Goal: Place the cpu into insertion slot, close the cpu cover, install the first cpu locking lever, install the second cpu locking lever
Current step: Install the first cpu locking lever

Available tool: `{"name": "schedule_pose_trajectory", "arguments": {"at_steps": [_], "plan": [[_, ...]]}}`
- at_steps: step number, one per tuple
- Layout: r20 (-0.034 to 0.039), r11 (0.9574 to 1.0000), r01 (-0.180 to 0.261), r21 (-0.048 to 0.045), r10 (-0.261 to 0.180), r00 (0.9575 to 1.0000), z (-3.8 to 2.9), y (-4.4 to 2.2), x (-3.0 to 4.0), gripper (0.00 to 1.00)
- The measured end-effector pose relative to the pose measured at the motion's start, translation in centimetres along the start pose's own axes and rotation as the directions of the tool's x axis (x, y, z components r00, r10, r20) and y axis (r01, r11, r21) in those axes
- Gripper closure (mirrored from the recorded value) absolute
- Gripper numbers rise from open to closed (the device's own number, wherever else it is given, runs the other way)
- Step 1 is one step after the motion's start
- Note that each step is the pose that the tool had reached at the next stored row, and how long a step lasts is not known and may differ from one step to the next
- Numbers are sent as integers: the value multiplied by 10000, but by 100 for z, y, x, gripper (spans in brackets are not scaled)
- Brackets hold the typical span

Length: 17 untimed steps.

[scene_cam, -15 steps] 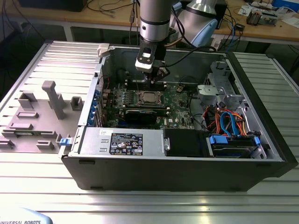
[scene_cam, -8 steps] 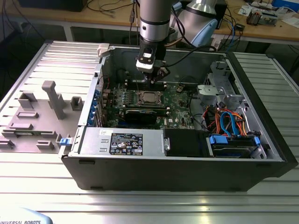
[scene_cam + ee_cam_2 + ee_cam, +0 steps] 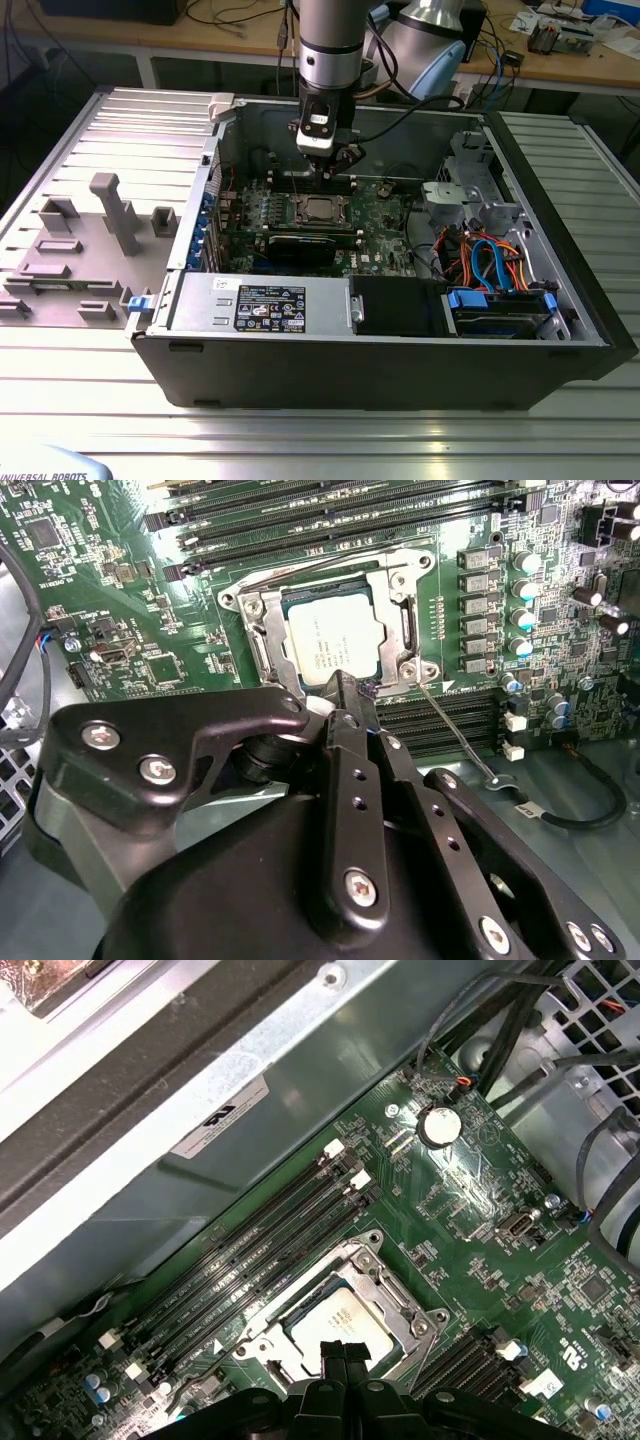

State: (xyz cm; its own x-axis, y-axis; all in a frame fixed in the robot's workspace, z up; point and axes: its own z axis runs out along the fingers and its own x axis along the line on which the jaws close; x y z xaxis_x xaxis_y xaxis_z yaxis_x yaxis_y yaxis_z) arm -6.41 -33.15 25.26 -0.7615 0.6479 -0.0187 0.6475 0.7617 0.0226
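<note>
1. One chip [image 3: 335, 638], one cover [image 3: 262, 640], one socket [image 3: 415, 670], one gripper [image 3: 325, 172].
2. The second wrist view shows a thin lever [image 3: 455, 730] angled off the socket; the exterior view shows the open computer case [image 3: 350, 370].
3. The silvery chip sits in the socket, with the cover flat around it. The gripper (fingers together, empty) hangs at its 12 o'clock.

Silver arm [image 3: 330, 45], pale blue joint cap [image 3: 440, 65], black gripper [image 3: 343, 695] linkages with silver screws [image 3: 361, 887].

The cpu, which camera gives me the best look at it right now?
The second wrist view: the cpu appears large, its silvery top almost fully visible, with the gripper crossing one edge. The first wrist view shows it smaller, partly behind the gripper. The exterior view shows it as a small square below the gripper.
</note>
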Motion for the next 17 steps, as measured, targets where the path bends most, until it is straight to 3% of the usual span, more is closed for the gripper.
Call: {"name": "schedule_pose_trajectory", "arguments": {"at_steps": [13,17], "plan": [[0,10000,23,0,-23,10000,0,0,0,89],[-6,9997,264,-5,-264,9997,0,0,0,89]]}}
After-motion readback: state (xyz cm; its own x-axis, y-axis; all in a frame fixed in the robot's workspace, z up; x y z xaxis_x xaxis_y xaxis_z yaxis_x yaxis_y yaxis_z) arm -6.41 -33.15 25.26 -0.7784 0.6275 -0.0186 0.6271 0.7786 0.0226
